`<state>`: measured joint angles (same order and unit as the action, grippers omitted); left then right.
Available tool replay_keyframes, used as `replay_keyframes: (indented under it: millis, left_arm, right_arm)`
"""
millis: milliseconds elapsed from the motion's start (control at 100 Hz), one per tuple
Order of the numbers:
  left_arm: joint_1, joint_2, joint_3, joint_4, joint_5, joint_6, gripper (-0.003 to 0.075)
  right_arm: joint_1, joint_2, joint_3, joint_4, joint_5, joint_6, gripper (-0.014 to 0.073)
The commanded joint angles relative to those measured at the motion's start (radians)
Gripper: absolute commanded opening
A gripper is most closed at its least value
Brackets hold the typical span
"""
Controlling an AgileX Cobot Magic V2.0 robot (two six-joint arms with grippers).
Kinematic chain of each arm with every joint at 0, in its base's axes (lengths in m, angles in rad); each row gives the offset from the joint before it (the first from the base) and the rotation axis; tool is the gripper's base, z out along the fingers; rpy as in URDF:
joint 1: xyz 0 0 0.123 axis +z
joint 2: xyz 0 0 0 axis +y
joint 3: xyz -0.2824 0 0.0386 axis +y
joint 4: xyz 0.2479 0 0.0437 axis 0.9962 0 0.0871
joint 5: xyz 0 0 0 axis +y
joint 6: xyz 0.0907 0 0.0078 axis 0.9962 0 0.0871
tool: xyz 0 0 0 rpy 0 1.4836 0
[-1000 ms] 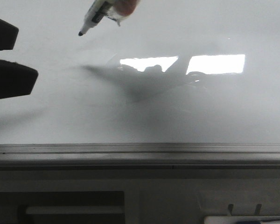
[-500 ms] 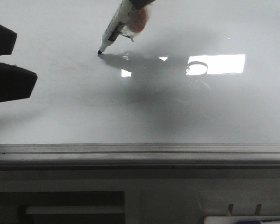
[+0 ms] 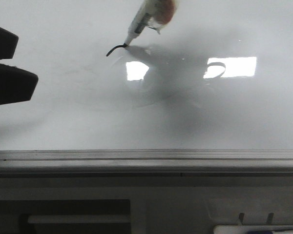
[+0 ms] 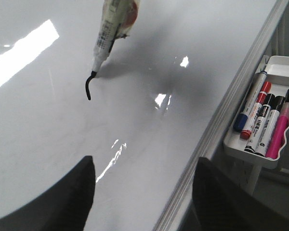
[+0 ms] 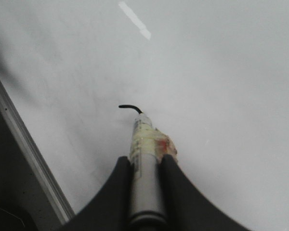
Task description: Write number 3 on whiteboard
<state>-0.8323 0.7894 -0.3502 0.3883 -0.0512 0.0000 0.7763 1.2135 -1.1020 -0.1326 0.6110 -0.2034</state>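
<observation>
Glossy whiteboard (image 3: 195, 122) — right pincer (image 5: 147, 166) clamping marker (image 5: 143, 144), left pincer (image 4: 139, 187) spread — short black stroke (image 3: 115, 48).

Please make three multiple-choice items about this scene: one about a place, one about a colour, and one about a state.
1. Where is the marker tip?
A. on the whiteboard
B. in the pen tray
C. on the ledge

2. What colour is the stroke?
A. red
B. black
C. pink

3. How is the right gripper?
A. open, empty
B. out of view
C. shut on the marker

Answers: 1 A, the tip meets the stroke's end on the board; 2 B, the short curved line is black; 3 C, both fingers clamp the marker's barrel.
</observation>
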Motion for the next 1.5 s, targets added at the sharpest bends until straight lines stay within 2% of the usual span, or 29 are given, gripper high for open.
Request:
replay_keyframes:
  millis: [0, 230, 420, 640, 930, 1160, 1300, 1490]
  left_arm:
    - [0.002, -0.005, -0.028, -0.012, -0.071, 0.000, 0.0399]
    - [0.002, -0.005, -0.028, -0.012, -0.071, 0.000, 0.0399]
    - [0.002, -0.005, -0.028, -0.012, -0.071, 0.000, 0.0399]
    - [0.002, -0.005, -0.028, -0.012, -0.071, 0.000, 0.0399]
    - [0.002, -0.005, -0.028, -0.012, -0.071, 0.000, 0.0399]
    - [0.002, -0.005, -0.028, 0.006, -0.071, 0.000, 0.0399]
    - [0.000, -0.001, -0.028, 0.043, -0.080, 0.000, 0.0399]
    - [0.000, 0.043, -0.028, 0.095, -0.160, 0.000, 0.0399]
  right_arm:
    - [-0.012, -0.026, -0.030, -0.046, 0.022, 0.024, -0.0061]
    - [0.041, 0.025, -0.012, -0.026, 0.018, 0.024, -0.0061]
    - [0.040, 0.039, -0.012, -0.026, 0.018, 0.024, -0.0061]
    - [0.040, -0.002, -0.010, -0.003, 0.139, 0.027, -0.0061]
    - [0.092, 0.056, 0.018, 0.031, -0.006, 0.025, -0.0061]
    - [0.100, 0.055, 0.009, 0.070, -0.023, 0.025, -0.0061]
    - [0.145, -0.005, 0.009, 0.072, -0.021, 0.023, -0.0061]
    - [0.198, -0.014, 0.009, 0.069, -0.014, 0.023, -0.0061]
